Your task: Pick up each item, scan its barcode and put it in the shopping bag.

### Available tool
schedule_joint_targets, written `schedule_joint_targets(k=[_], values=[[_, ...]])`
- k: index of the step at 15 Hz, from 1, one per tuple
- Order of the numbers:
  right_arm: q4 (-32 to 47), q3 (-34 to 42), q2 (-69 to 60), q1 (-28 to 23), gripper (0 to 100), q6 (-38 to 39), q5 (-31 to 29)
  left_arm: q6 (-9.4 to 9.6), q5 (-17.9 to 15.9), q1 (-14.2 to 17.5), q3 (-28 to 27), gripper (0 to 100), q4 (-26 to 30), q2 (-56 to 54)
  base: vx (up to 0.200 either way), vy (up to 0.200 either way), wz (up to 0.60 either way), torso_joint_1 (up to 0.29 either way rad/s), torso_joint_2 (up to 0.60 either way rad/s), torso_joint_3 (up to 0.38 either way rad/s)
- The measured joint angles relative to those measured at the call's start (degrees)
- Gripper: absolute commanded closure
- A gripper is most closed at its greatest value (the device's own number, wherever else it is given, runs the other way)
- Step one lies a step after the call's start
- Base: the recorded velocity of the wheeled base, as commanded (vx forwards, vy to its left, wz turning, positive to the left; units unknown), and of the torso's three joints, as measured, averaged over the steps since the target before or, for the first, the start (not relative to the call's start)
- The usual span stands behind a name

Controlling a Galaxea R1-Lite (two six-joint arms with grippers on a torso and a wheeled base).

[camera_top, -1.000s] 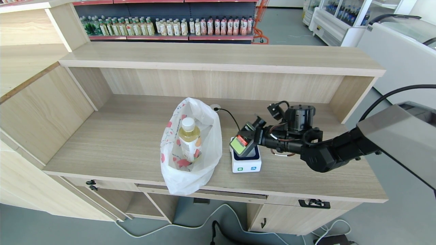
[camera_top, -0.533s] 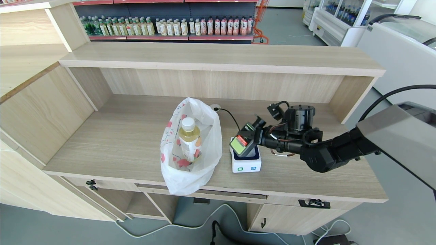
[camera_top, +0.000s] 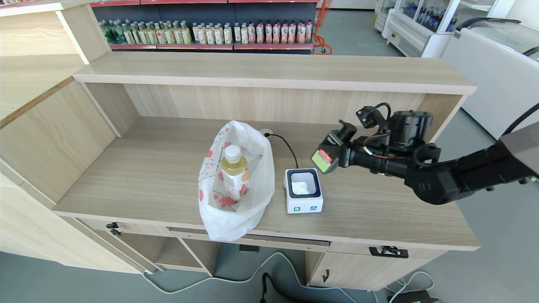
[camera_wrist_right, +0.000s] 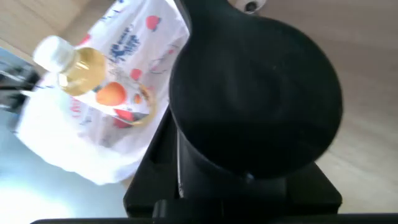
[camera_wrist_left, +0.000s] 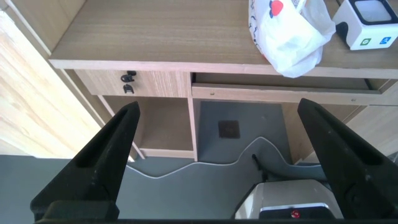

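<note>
My right gripper (camera_top: 333,152) is shut on a small green and red pack (camera_top: 323,160), held in the air above the counter, to the right of and higher than the white barcode scanner (camera_top: 303,196). The scanner's window is uncovered. A white shopping bag with red print (camera_top: 248,168) stands left of the scanner with a bottle of yellow drink (camera_top: 234,172) upright inside; bag (camera_wrist_right: 124,56) and bottle (camera_wrist_right: 78,65) also show in the right wrist view. My left gripper (camera_wrist_left: 217,168) hangs open in front of the counter's front edge, above counter height, its fingers (camera_wrist_left: 102,165) wide apart and holding nothing.
A black cable (camera_top: 286,145) runs from the scanner to a hole at the back of the counter (camera_top: 147,168). A raised wooden ledge (camera_top: 269,71) and side walls enclose the counter. Drawers and an open shelf (camera_wrist_left: 161,124) sit under it.
My right gripper has lifted the pack off the scanner and carried it up and to the right. The bag, the bottle and the scanner have stayed put.
</note>
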Motion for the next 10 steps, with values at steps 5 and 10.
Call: schedule_joint_targets(k=[5,10], values=[[-21.21,16.79,-7.46,-3.46,100,-7.83,-3.99,-0.07,0.0,0.0,0.0,0,0.0,0.0,0.0,0.0,0.0,0.0,0.0,0.0],[-15.71,21.46,-15.92,2.6,100,-5.44,-4.23,-0.05,0.01,0.0,0.0,0,0.0,0.0,0.0,0.0,0.0,0.0,0.0,0.0]])
